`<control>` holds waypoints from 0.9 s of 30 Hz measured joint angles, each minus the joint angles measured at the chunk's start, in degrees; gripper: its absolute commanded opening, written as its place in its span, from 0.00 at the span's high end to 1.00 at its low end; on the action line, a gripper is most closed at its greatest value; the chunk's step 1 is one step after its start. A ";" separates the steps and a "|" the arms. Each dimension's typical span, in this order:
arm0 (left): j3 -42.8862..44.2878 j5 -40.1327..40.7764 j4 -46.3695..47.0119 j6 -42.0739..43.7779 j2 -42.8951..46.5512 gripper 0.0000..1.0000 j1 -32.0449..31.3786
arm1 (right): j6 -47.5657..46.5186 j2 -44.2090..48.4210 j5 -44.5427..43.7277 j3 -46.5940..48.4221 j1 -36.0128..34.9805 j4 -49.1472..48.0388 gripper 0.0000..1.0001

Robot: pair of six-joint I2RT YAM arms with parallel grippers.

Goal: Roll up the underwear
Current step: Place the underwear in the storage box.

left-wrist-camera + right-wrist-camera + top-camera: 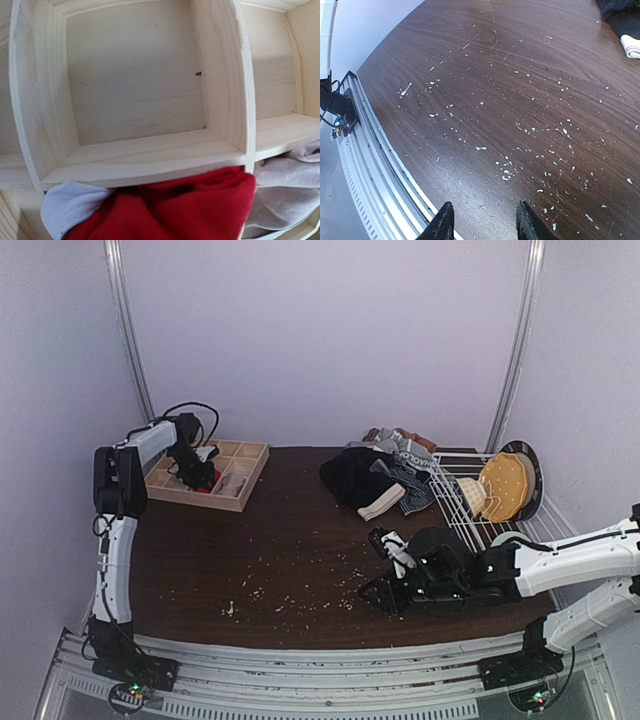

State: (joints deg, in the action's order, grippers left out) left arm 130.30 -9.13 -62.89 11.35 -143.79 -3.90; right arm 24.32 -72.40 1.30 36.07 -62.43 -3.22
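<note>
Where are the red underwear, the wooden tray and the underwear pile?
red underwear [175, 207]: left wrist view, on its red cloth.
wooden tray [215, 504]: top external view, near rim.
underwear pile [350, 478]: top external view, black cloth.

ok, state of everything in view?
wooden grid tray, flat on table
red underwear, bunched in one compartment
pale underwear, bunched in the next compartment
underwear pile, loose heap, unrolled
left pincer, over tray, opening unclear
right pincer, open, empty, near table

Pale lilac walls [320, 340] surround a dark, white-flecked wooden table [300, 540].
</note>
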 measured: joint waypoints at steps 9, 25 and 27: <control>-7.32 0.11 3.58 -0.90 3.72 0.44 0.00 | -0.09 0.94 -0.20 0.11 0.00 0.52 0.59; -13.11 1.77 2.05 -2.25 9.84 0.02 -0.17 | -0.13 1.68 -1.31 0.42 0.00 0.90 0.59; -14.01 2.10 2.75 -2.58 10.51 0.02 -0.17 | -0.13 1.90 -1.31 0.42 0.00 0.87 0.59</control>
State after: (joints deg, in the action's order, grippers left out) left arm 116.29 -7.03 -60.14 8.78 -133.27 -4.08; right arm 24.18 -70.50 -0.01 36.49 -62.43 -2.35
